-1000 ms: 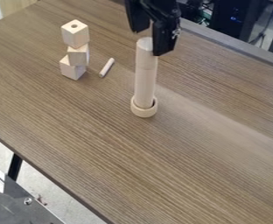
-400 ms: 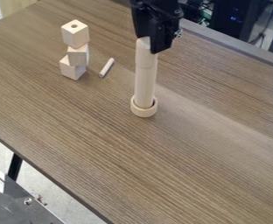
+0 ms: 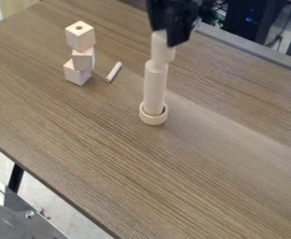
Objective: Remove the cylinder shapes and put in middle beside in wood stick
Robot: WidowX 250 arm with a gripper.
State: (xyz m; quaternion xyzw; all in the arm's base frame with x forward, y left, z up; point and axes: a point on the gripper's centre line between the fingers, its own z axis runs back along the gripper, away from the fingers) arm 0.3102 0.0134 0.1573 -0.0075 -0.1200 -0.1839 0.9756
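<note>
We have our tool (image 3: 167, 35) closed on the upper cylinder (image 3: 162, 46), which has just shifted up and toward the view's right, out of line with the lower cylinder (image 3: 155, 88); that one stands upright in the ring (image 3: 154, 120); removal seems begun, so we likely carry next toward the wood stick (image 3: 114, 72), near the stacked blocks (image 3: 78, 71).

Set above the table (image 3: 204, 186), looking down at a slant across it, from the lower-left edge toward the upper-right edge, near enough to crop its right end.
</note>
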